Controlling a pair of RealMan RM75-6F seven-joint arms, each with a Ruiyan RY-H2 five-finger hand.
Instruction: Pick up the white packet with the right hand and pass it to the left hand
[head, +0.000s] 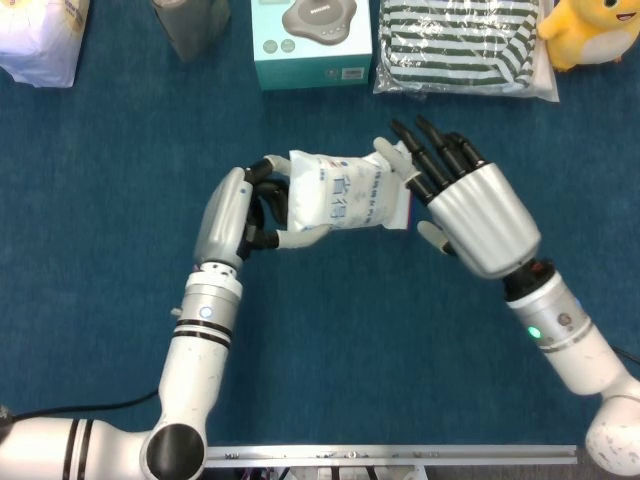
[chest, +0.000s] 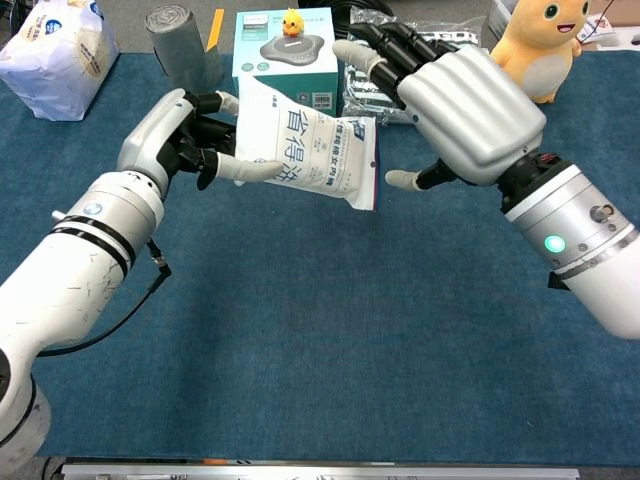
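White packet (head: 345, 200) held above the blue counter (head: 380, 330), pinched at its left end by the left hand (head: 245, 210), thumb under and dark fingers (head: 268, 180) curled at that end. Printed face turned up in the head view, blue characters readable; in the chest view, hung tilted, lower right corner dipped toward the counter. Right end of the packet free, just beside the fingertips of the right hand (head: 470, 205); whether those fingertips touched the packet could not be told from either view. Right hand spread, fingers (chest: 385, 45) straight and fanned apart, thumb stuck out below, nothing gripped. Silver back of that hand turned toward the cameras, palm facing the counter.

Beyond both hands, along the far edge of the counter: a teal box (head: 313, 45) with a grey round device pictured on it, straight past the left hand's fingers; a striped cloth in clear wrap (head: 465, 45) past the right hand's fingertips; a yellow plush toy (head: 590, 30) further right of that. Further left of the left hand, a grey roll (chest: 180, 50) standing upright, and at the far left corner a white bag with blue print (chest: 55, 55). A small yellow duck figure (chest: 292, 22) seen atop the teal box in the chest view.
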